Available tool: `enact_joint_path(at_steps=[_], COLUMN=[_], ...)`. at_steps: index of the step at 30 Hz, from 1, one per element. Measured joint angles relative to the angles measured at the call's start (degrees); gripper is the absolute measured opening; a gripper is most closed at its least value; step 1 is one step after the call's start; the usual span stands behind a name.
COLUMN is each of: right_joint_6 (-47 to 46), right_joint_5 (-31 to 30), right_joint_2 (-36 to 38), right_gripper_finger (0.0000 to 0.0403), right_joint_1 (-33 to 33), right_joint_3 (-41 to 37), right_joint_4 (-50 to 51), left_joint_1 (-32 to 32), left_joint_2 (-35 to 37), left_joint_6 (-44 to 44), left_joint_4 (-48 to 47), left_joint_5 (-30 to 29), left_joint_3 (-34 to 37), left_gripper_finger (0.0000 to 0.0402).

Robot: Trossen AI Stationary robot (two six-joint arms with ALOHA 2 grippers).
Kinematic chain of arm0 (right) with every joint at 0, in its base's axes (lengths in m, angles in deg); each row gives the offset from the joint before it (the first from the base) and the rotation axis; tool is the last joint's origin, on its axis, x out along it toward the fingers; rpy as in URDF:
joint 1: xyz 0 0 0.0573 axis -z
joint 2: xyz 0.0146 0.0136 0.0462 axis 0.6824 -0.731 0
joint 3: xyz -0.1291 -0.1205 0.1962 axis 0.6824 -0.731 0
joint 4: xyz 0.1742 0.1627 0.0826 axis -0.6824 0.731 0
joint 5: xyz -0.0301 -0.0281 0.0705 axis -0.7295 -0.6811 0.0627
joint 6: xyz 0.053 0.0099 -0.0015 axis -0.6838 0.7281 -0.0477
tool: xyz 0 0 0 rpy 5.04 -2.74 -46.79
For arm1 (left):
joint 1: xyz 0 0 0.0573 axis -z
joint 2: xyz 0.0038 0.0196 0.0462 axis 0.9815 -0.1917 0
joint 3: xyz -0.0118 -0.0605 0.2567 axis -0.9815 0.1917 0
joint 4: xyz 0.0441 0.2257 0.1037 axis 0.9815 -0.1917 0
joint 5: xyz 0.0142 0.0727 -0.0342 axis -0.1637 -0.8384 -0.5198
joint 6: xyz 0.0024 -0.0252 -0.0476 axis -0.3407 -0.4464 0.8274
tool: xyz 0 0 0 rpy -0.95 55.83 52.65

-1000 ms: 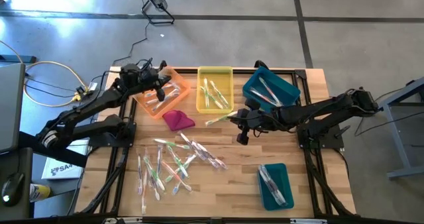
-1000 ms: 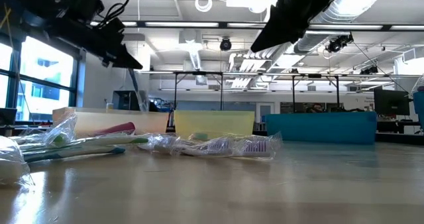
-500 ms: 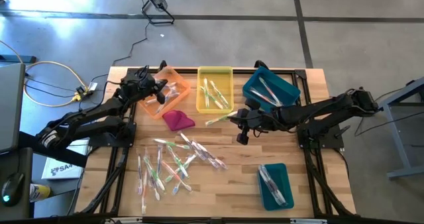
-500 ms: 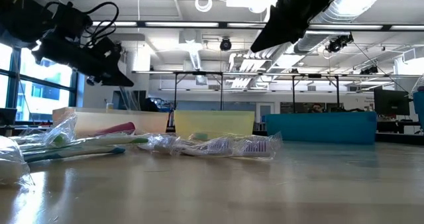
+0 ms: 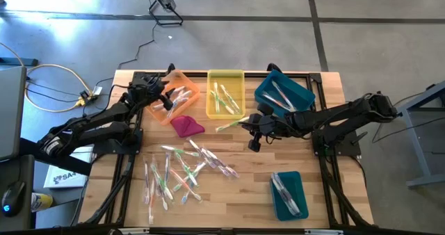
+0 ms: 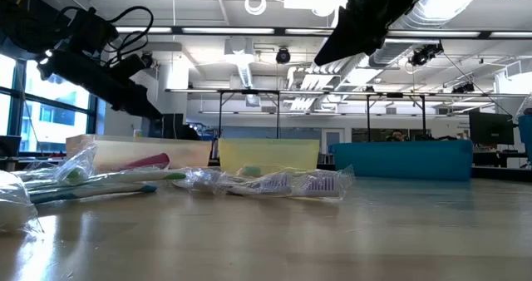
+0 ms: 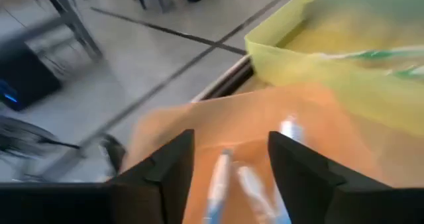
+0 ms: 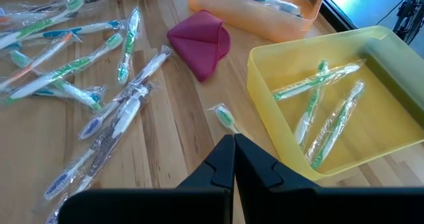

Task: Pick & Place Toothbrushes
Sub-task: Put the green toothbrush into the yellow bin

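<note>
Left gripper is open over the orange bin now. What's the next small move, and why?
Probably lower the left gripper into the orange bin and close on a toothbrush: its fingers stand apart and empty, with toothbrushes lying in the bin beneath them.

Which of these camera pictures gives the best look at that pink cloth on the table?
The right wrist view: the pink cloth lies whole and near, beside the yellow bin. The high view shows it small; the low view, only a pink sliver; the left wrist view, nothing.

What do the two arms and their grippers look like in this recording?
Both arms are dark, near-black jointed links. The left gripper has two flat, wedge-shaped black fingers; loose black cables loop over its wrist in the low view. The right gripper has matching black fingers. No markings are readable.
</note>
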Motion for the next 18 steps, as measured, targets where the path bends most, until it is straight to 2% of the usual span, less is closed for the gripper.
enact_joint_path(at_steps=[3,5,18], right_joint_6=[0.0,0.0,1.7], right_joint_5=[0.0,0.0,-0.1], right_joint_2=[0.0,0.0,0.0], right_gripper_finger=[0.0002,0.0002,0.0002], right_joint_1=[0.0,0.0,0.2], right_joint_3=[0.0,0.0,0.0], right_joint_4=[0.0,0.0,0.0], left_joint_1=[0.0,0.0,0.0], left_joint_2=[0.1,0.1,0.1], left_joint_6=[-4.7,-4.9,3.9], left_joint_4=[1.4,2.1,1.0], left_joint_5=[-1.0,-0.7,4.2], left_joint_3=[0.0,0.0,0.0], left_gripper_finger=[0.0209,0.0211,0.0213])
